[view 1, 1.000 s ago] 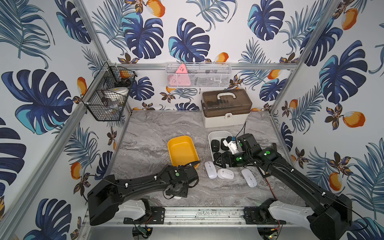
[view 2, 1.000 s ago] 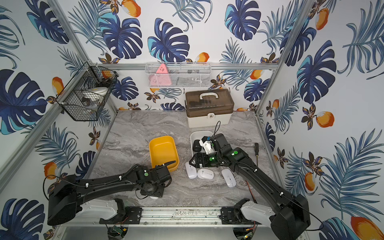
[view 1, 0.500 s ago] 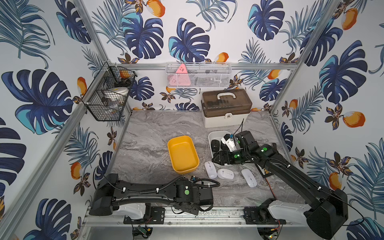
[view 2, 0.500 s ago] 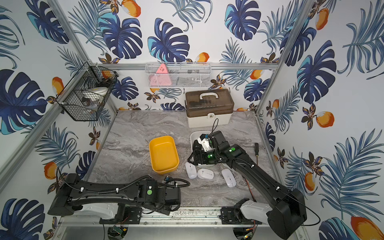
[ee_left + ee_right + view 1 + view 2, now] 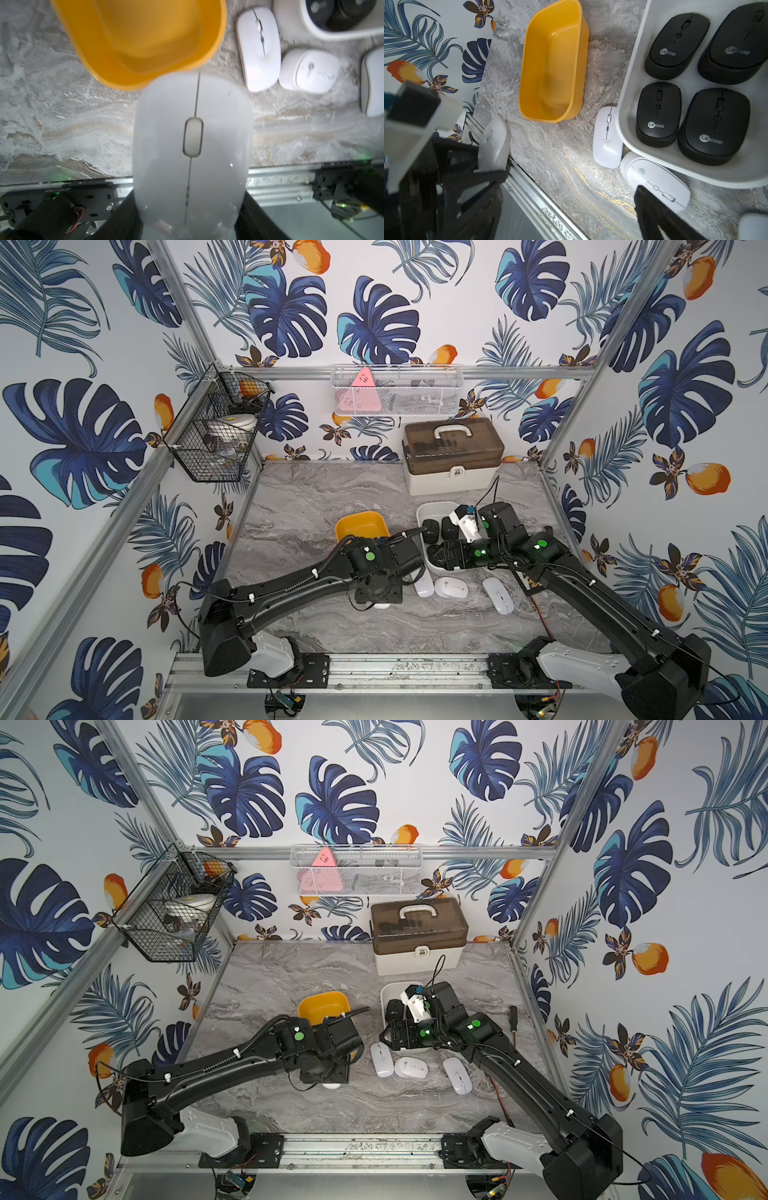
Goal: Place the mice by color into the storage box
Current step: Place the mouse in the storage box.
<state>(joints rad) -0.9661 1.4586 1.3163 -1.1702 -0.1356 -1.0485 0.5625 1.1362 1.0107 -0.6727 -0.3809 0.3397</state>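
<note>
Left hand (image 5: 190,216) clamps a white mouse (image 5: 193,135) at frame centre, just short of the empty yellow bin (image 5: 145,31), presumably its destination. Right hand (image 5: 434,559) gapes wide and empty over the white tray (image 5: 629,93) of black mice (image 5: 658,112).

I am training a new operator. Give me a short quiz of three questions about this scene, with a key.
1. How many black mice lie in the white bin?
2. True or false: the yellow bin holds a mouse.
3. The left gripper holds a mouse. Which colour is it? A) black B) white C) yellow

Key: 1. four; 2. false; 3. B
</note>
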